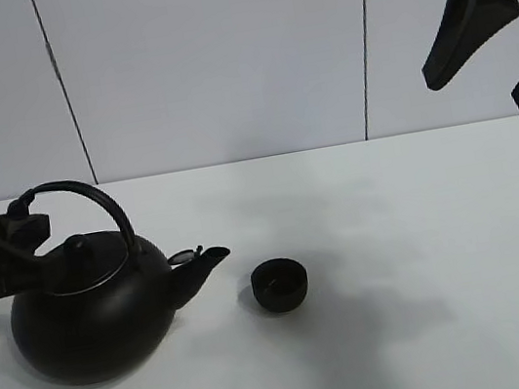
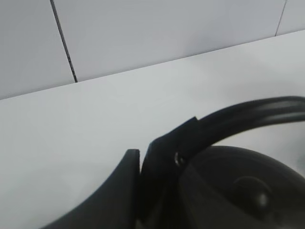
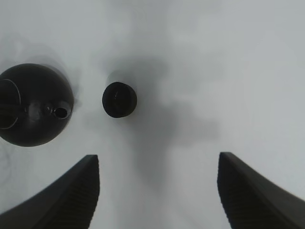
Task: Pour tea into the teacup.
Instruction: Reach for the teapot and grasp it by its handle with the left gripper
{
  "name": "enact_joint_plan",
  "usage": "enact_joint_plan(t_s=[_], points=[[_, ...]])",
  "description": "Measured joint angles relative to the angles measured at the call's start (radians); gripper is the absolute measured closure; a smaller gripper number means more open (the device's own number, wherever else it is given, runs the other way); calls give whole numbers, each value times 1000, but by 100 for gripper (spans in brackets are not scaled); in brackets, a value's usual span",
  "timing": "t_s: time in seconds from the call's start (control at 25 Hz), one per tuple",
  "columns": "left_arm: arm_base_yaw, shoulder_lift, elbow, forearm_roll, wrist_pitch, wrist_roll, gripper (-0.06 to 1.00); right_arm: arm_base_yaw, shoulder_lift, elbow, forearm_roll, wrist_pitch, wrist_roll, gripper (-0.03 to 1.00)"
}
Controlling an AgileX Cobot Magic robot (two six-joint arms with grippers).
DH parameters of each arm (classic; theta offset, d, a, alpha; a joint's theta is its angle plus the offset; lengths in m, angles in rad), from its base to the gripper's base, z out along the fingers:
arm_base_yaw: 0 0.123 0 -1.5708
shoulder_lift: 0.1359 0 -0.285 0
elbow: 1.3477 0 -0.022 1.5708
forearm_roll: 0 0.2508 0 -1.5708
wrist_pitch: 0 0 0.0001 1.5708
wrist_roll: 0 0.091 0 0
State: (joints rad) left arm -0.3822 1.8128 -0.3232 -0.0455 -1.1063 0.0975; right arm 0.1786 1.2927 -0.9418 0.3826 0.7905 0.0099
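A big round black kettle with an arched handle stands at the table's left, its spout pointing right. The teacup, small, black and handleless, sits just right of the spout, apart from it. My left gripper is shut on the left end of the handle; the left wrist view shows its fingers clamped together there above the kettle's body. My right gripper hangs open high at the back right, holding nothing. From above it sees the teacup and kettle.
The white table runs back to a pale panelled wall. Nothing else stands on the tabletop in view. A soft shadow lies on the table right of the teacup.
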Motion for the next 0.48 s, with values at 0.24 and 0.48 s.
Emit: enact_joint_plan(t_s=[0.24,0.48], points=[[2,1,0,-3,-4,10,83,0,0,0,0,-1,0,48],[1,1,0,-6,-5,-2,83,0,0,0,0,-2,0,48]])
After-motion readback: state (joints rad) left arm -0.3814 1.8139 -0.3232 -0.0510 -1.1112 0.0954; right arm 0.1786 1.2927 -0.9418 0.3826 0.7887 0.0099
